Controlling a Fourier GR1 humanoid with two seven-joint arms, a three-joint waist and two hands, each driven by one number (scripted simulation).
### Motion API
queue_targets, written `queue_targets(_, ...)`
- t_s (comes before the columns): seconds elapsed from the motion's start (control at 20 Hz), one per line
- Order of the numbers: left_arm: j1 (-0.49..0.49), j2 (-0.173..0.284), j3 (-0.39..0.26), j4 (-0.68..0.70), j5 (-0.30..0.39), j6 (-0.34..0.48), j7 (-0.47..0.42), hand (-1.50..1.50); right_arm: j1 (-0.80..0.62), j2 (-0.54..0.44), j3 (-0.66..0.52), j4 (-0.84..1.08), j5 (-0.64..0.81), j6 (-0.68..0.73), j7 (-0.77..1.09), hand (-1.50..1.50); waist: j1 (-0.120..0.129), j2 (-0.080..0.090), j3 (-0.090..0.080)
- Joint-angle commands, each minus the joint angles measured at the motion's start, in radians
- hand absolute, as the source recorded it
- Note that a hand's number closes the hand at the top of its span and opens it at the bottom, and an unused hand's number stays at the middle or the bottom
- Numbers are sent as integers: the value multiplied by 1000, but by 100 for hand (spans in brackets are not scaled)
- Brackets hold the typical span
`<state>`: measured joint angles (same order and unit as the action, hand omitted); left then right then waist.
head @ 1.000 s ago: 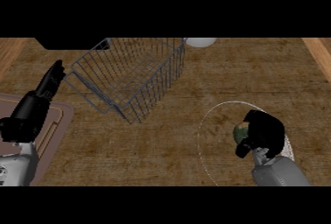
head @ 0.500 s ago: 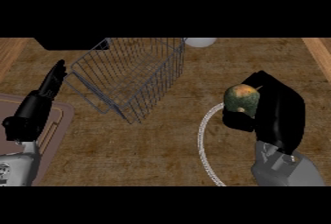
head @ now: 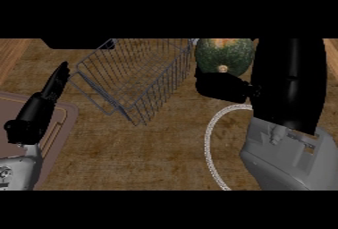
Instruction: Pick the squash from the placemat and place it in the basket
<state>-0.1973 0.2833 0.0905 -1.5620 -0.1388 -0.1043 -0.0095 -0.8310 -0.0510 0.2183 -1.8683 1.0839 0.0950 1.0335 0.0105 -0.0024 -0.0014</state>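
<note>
A dark green squash (head: 224,54) with an orange patch is lifted high, close to the view, at the top right. My right hand (head: 287,80) is shut on it, with a thumb curling round its lower side. The wire basket (head: 135,76) stands at the upper middle, just left of the squash. The placemat (head: 213,134), a round mat with a pale beaded rim, lies under my right forearm and is mostly hidden. My left hand (head: 41,107) rests open at the left edge, fingers pointing up.
A brown-pink board (head: 63,129) lies at the left under my left hand. A dark object (head: 76,43) sits at the top left behind the basket. The wooden counter (head: 145,152) spreads between basket and mat.
My right hand has risen with the squash off the placemat and moved up and left toward the basket. The left hand has stayed still.
</note>
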Motion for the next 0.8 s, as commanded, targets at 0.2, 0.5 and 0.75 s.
queue_targets(0.2,-9,-30,-29,18,-29,14,-12,0,-426,50,-105,362,-145,44,130,150,24,5,-1)
queue_targets(0.5,-53,1,-2,-15,3,-21,52,0,-572,51,-104,616,-206,-77,155,150,28,4,0)
queue_targets(0.75,-35,-15,-16,5,-10,-17,3,0,-670,51,-135,860,-313,-145,118,150,44,10,-1)
